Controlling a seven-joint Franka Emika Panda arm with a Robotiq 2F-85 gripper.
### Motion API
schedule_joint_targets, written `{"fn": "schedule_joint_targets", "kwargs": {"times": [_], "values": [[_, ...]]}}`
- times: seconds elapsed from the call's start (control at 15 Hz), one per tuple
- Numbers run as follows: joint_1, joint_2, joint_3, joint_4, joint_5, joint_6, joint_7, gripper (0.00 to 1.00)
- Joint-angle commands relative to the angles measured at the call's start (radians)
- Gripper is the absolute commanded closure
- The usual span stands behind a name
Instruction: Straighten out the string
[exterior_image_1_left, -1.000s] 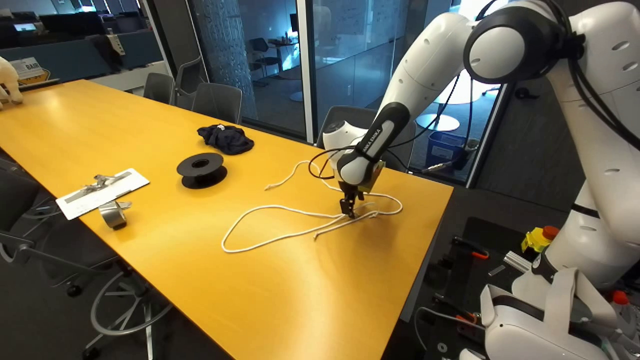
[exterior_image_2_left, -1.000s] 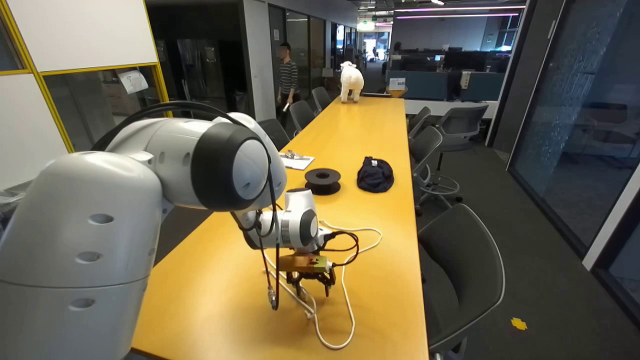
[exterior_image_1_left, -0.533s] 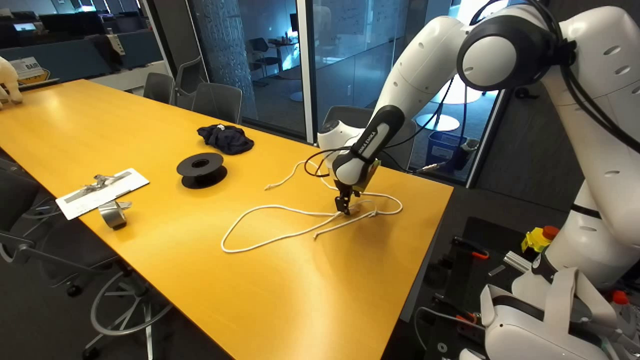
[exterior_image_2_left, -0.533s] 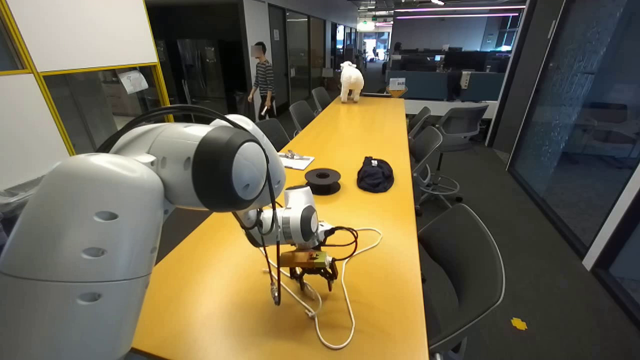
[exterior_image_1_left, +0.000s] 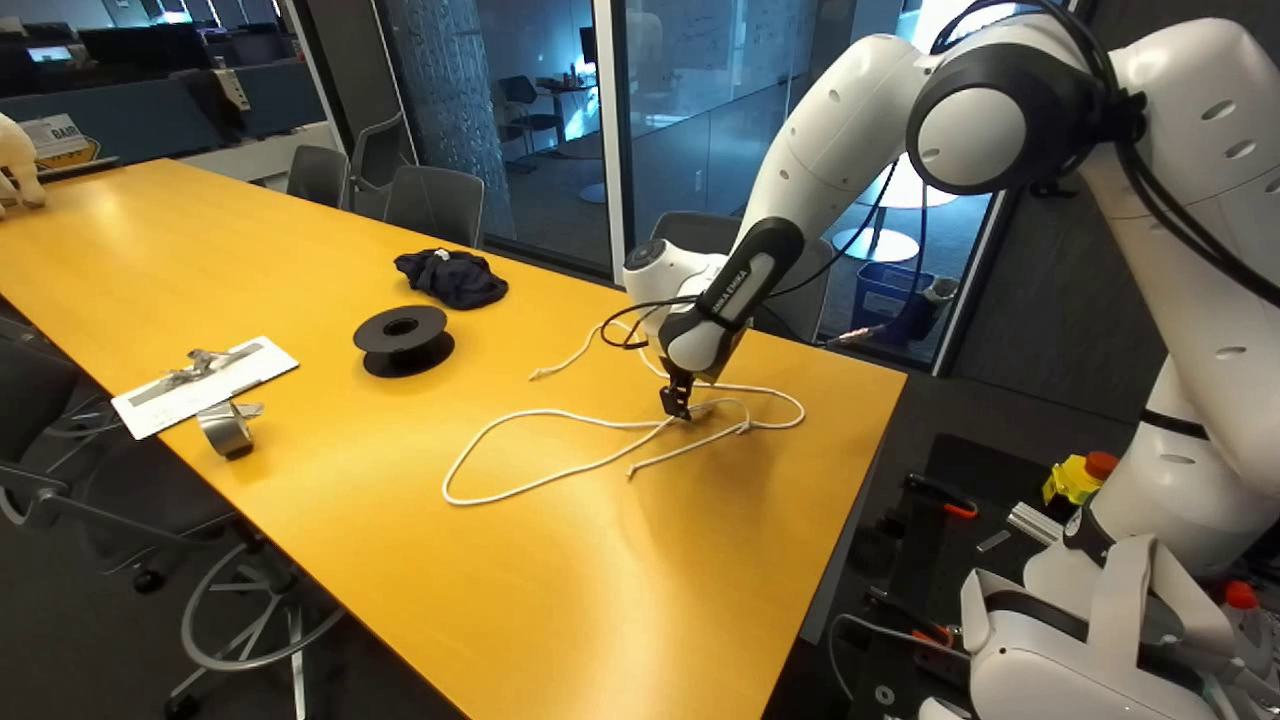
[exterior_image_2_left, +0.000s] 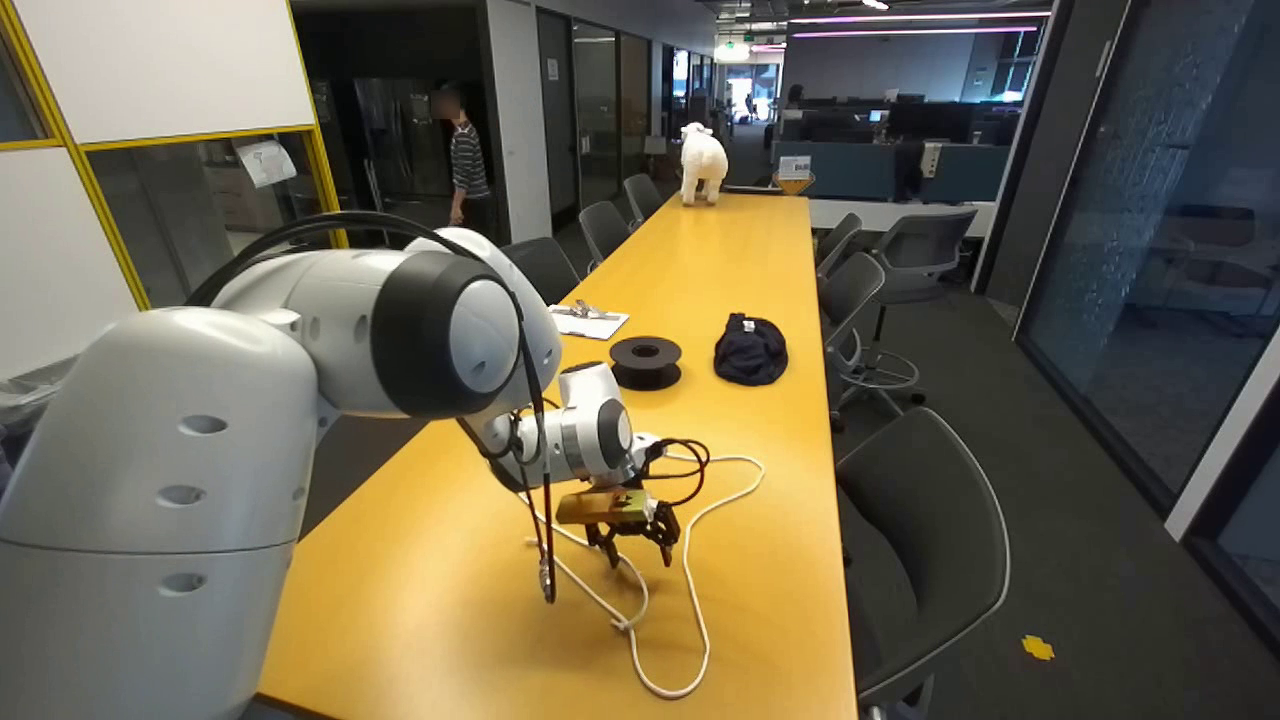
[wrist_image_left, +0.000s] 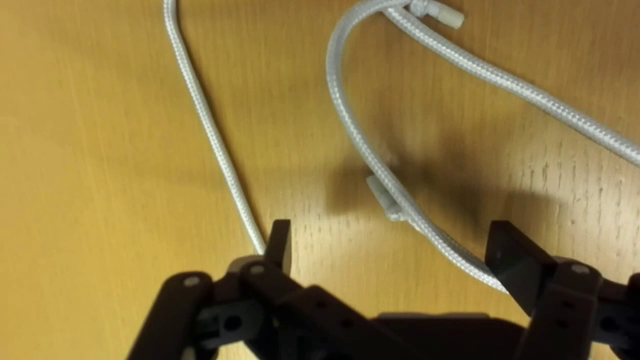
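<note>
The white string (exterior_image_1_left: 476, 502) lies in wide loops on the table, seen in both exterior views, with a small knot near the right-hand bend. My gripper (exterior_image_1_left: 677, 412) hovers low over the strands, jaws spread wide. In the wrist view, one strand of the string (wrist_image_left: 510, 82) runs off to the right. Another strand curves down between the fingers of the gripper (wrist_image_left: 390, 225) and passes out of sight behind the right-hand finger (wrist_image_left: 520, 260). A further length disappears behind the left-hand finger (wrist_image_left: 280, 245). Two short pale stubs stick out along the cord. Nothing is gripped.
Beyond the string on the table (exterior_image_1_left: 560, 600) stand a black spool (exterior_image_1_left: 403, 350) and a dark cloth cap (exterior_image_1_left: 455, 280). A clipboard (exterior_image_1_left: 250, 365) and a tape roll (exterior_image_1_left: 225, 430) lie by the long edge. A chair (exterior_image_2_left: 930, 560) stands close alongside.
My gripper, open throughout, has moved away from the robot base and slightly up. The short curve of string beside it has shifted and shows more plainly. A person in the background walked left.
</note>
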Motion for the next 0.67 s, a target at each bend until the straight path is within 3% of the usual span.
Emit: {"fn": "schedule_joint_targets", "kwargs": {"times": [0.0,0.4,0.6], "values": [[0.035,0.02,-0.035,0.048,-0.032,-0.021,0.069,0.0],[0.037,0.038,-0.037,0.078,-0.028,-0.055,0.086,0.0],[0.014,0.019,0.004,0.071,0.003,-0.126,0.026,0.0]]}}
